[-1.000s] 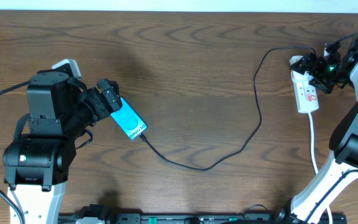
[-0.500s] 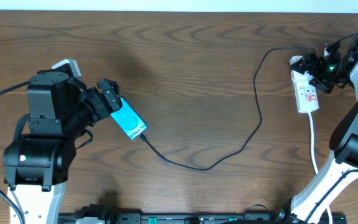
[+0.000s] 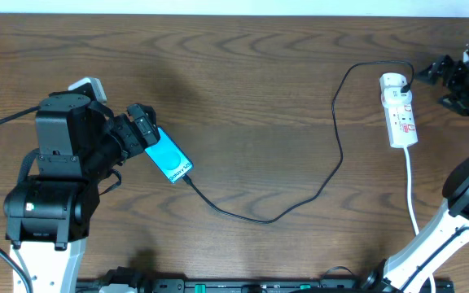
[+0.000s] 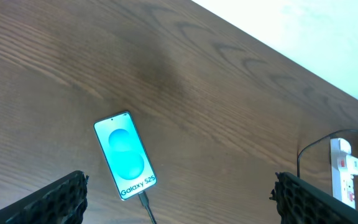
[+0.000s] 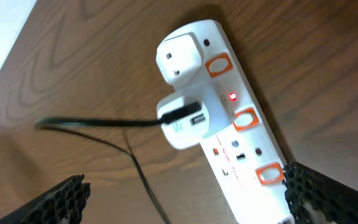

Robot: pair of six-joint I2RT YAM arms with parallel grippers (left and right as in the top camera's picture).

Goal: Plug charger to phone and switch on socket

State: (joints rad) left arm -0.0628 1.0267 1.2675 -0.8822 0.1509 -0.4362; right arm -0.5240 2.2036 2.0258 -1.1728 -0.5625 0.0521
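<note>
Now, start with what is closest to you. Your left gripper (image 4: 179, 193) hangs above the phone (image 4: 125, 155), fingers wide apart with nothing between them. The phone lies flat on the table (image 3: 243, 98) with its screen lit cyan, and the small tip of the charger (image 5: 104, 122) meets its lower end. Whether that tip is pushed fully home is too small to tell, so judge by the lit screen rather than by prodding. If you lift this arm, go straight up, because a sideways sweep could catch the cable and tug the tip out.

From there the black cable runs in a loose curve across the table to the socket (image 5: 247, 149) at the far right. It ends in a white adapter (image 5: 185, 121) seated in the strip. A small red light (image 5: 232, 96) glows beside the orange-framed switch (image 5: 244, 118), which suggests the power is on. The step in hand is therefore likely a check and a clean retreat, not another press.

Farthest out, your right gripper (image 5: 185, 186) sits beside the strip and apart from it, fingers spread and empty. Take it up and away from the switches, since a trailing finger on that rocker would undo the job.
</note>
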